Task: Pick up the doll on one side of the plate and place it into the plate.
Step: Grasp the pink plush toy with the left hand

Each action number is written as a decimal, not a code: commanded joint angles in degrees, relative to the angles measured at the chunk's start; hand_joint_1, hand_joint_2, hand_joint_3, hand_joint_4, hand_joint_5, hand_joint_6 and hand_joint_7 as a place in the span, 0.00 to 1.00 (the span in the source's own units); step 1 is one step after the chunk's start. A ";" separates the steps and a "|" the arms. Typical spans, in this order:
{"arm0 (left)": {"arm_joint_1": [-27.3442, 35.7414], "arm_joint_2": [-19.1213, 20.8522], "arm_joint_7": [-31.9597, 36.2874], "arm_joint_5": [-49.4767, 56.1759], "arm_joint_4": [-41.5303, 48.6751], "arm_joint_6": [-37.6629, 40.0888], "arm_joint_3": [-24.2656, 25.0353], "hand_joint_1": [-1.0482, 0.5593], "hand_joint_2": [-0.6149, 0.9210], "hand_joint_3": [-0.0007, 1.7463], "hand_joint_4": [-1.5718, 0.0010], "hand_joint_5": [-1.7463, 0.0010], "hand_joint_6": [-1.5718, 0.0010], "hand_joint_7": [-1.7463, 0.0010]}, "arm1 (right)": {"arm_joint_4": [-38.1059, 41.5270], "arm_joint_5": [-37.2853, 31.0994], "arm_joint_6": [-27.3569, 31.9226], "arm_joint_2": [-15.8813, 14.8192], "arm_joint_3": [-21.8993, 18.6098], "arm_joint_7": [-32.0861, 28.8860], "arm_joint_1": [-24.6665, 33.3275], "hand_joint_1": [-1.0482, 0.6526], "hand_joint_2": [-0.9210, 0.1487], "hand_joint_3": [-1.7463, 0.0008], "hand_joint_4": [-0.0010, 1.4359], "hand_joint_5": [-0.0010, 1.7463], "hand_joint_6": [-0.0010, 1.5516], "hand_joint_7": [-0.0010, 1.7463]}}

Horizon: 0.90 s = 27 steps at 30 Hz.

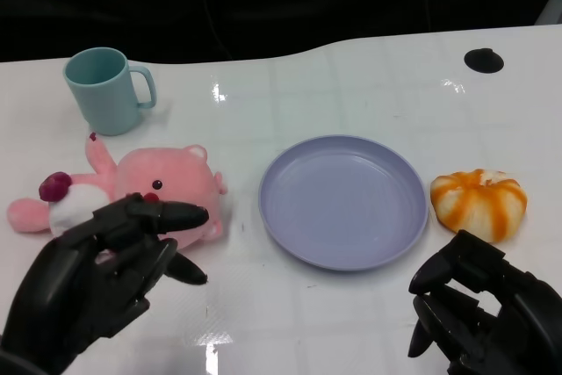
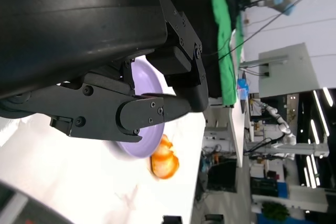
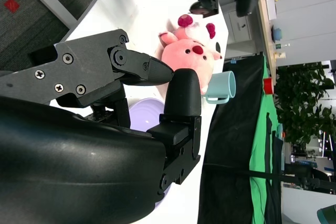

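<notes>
**A:** Where's the pink doll (image 1: 154, 191) sitting?

**B:** On the white table (image 1: 351, 76), lying on its side toward the left edge, just beside the lilac plate (image 1: 342, 201) — not in it. A teal mug (image 1: 105, 90) stands behind the doll, nearer the far edge.

**A:** And the hands?

**B:** Left hand (image 1: 97, 270) hovers at the near left edge, fingers spread with nothing in them, tips over the doll's near side (can't tell if they touch). Right hand (image 1: 487, 309) is at the near right corner — fingers curled in, holding nothing. An orange-striped pumpkin toy (image 1: 479, 202) sits just right of the plate.
</notes>
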 commanded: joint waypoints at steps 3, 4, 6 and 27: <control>-1.37 2.96 2.38 8.34 0.81 -6.20 1.32 0.31 1.00 0.09 0.72 0.51 0.65 0.85 | -0.70 0.22 -0.34 -0.21 0.03 -0.05 0.14 0.43 0.01 0.64 0.37 1.00 0.26 0.95; -1.43 3.55 2.98 10.19 0.42 -6.45 1.49 0.30 1.00 0.10 0.74 0.53 0.66 0.86 | -0.80 0.26 -0.16 -0.19 0.03 -0.12 0.15 0.43 0.01 0.64 0.37 1.00 0.26 0.95; -1.64 4.97 4.03 13.75 -0.59 -6.54 1.84 0.28 1.00 0.09 0.78 0.58 0.68 0.90 | -0.82 0.27 -0.07 -0.24 0.02 -0.10 0.12 0.43 0.01 0.64 0.37 1.00 0.26 0.95; -7.74 22.62 6.27 45.88 -1.05 -0.05 1.45 0.21 1.00 0.03 1.00 0.88 0.91 1.00 | -0.58 0.61 0.17 -0.16 0.03 0.03 0.02 0.43 0.01 0.64 0.37 1.00 0.26 0.95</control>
